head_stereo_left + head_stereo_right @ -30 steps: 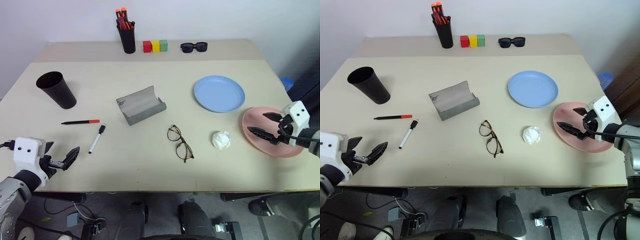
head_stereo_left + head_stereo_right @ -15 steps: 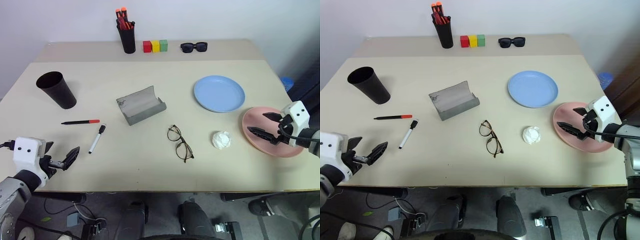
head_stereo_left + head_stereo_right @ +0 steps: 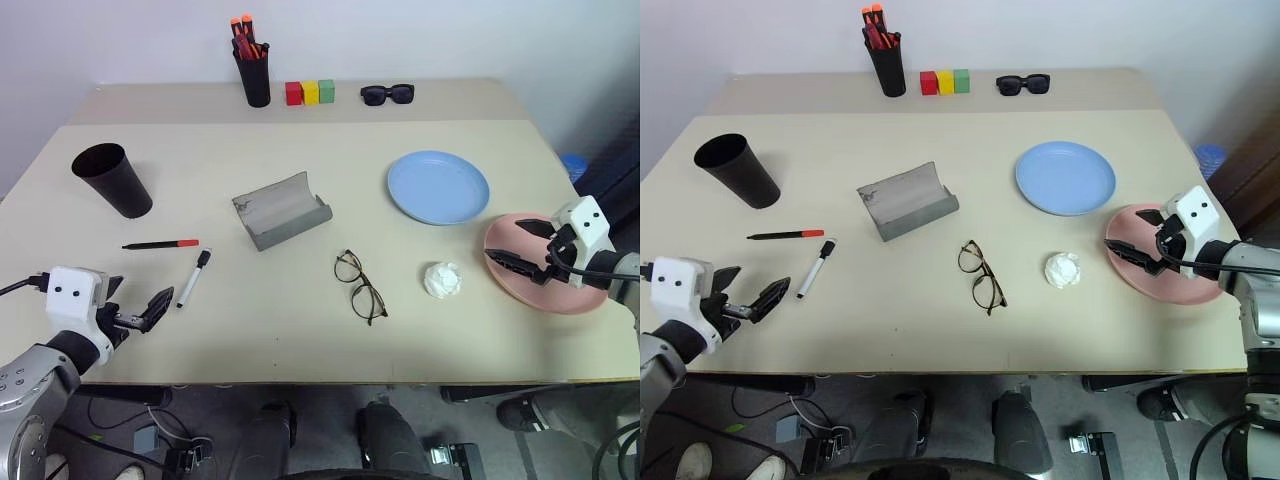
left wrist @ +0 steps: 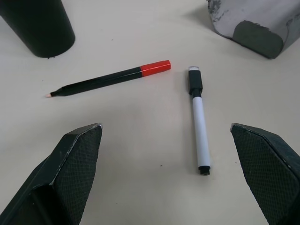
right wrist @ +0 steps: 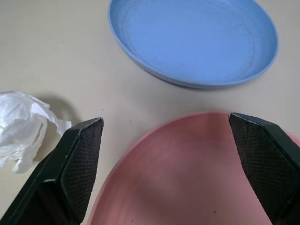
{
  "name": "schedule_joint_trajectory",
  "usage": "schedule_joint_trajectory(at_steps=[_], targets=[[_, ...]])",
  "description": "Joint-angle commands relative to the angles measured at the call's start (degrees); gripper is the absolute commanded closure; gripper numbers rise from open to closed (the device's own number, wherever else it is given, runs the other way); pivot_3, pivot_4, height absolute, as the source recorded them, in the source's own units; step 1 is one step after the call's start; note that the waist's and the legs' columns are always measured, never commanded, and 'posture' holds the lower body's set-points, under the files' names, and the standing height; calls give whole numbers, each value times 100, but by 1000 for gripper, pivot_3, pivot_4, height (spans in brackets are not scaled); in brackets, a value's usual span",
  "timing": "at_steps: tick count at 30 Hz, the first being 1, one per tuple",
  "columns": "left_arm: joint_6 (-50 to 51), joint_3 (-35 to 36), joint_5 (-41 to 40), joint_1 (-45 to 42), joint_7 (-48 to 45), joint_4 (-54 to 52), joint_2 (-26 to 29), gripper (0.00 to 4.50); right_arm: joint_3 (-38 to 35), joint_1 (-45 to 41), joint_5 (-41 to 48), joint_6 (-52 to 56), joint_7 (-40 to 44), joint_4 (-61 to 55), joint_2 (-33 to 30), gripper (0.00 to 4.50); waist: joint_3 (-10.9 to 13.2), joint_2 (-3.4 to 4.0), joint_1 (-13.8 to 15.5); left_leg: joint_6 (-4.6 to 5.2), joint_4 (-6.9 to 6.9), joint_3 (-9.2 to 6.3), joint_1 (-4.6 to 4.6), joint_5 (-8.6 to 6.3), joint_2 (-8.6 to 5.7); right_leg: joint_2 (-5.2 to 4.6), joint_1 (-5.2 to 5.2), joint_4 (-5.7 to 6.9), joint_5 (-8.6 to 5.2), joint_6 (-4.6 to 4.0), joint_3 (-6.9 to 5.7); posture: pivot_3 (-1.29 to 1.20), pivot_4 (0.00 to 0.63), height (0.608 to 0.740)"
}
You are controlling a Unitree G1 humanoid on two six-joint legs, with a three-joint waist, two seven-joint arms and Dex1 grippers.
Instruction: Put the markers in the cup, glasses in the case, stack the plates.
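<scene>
**Both tools spread, nothing gripped**

The left tool (image 3: 150, 308) gapes wide; the white marker (image 4: 199, 118) and red-ended black marker (image 4: 108, 78) lie just ahead. The right tool (image 3: 522, 245), equally spread, hangs over the pink plate (image 3: 560, 295), the blue plate (image 5: 197, 37) just beyond.

cup (image 3: 112, 178) upper L | my L gripper (image 3: 135, 315) lower L, markers (image 3: 160, 244) just above | case (image 3: 282, 209) ctr, glasses (image 3: 360, 287) below | plates (image 3: 438, 186) R

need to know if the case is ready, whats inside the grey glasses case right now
The grey case sits open with its lid up, and the part of its hollow in view holds nothing. The glasses lie on the table nearer the robot. The raised lid hides the rest.
</scene>
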Motion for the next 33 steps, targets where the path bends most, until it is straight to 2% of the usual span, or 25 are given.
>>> schedule_joint_trajectory(at_steps=[1, 6, 8, 9, 12, 16, 20, 25, 33], targets=[[-7, 35, 2, -7, 31, -176, 36, 0, -103, -57, 63, -16, -28, -175, -1, 159, 0, 0, 2, 0, 0, 0, 0, 0, 0, 0, 0, 0, 0, 0, 0, 0, 150, 740], [-10, 31, -6, -4, 41, -175, 41, 0, -100, -55, 68, -17, -31, -175, -4, 159, 0, 0, 2, 0, 4, 1, 0, 0, 0, 0, 2, 0, 0, 0, 0, 0, 150, 740], [1215, -1253, 45, -1742, 472, 61, 217, 0, 551, 221, 518, 614, -321, -2149, 521, 159, 3, 10, 62, 1, 3, -2, 5, 1, -1, 0, 10, 0, 0, 1, -1, 0, 150, 740], [1564, -1637, 89, -2298, 573, 170, 267, 0, 770, 350, 658, 845, -453, -2839, 719, 159, 5, 6, 101, 8, 10, -16, 6, 9, -3, 3, 13, 14, -1, 1, -11, 0, 150, 740], [2007, -1903, 142, -2816, 674, 287, 291, 0, 859, 499, 726, 1245, -666, -3510, 908, 159, 7, 0, 28, -9, 8, -38, 0, 34, 29, 50, 11, 14, 21, -12, -25, 0, 150, 740], [2228, -1930, 150, -2940, 721, 275, 281, 0, 836, 540, 771, 1473, -800, -3715, 906, 159, 20, -19, -80, 2, -1, 0, 7, 28, 0, 8, -5, 6, 28, 11, 22, 0, 150, 740], [1836, -1406, 198, -2421, 581, 150, 362, 0, 799, 481, 694, 1409, -734, -3503, 810, 159, 26, -28, -65, 1, -15, 1, 2, 28, 22, 21, -17, 7, 27, 10, 14, 0, 150, 740], [1757, -1392, 181, -2367, 569, 149, 374, 0, 806, 476, 701, 1399, -733, -3490, 800, 159, 29, -33, 30, 1, -9, 6, 2, 28, 28, 25, -11, 7, 28, 5, 9, 0, 150, 740], [1731, -1391, 176, -2356, 566, 154, 378, 0, 806, 476, 701, 1399, -733, -3489, 799, 159, 30, -36, 7, 1, 0, 12, 2, 28, 27, 23, -8, 5, 29, 6, 11, 0, 150, 740]])
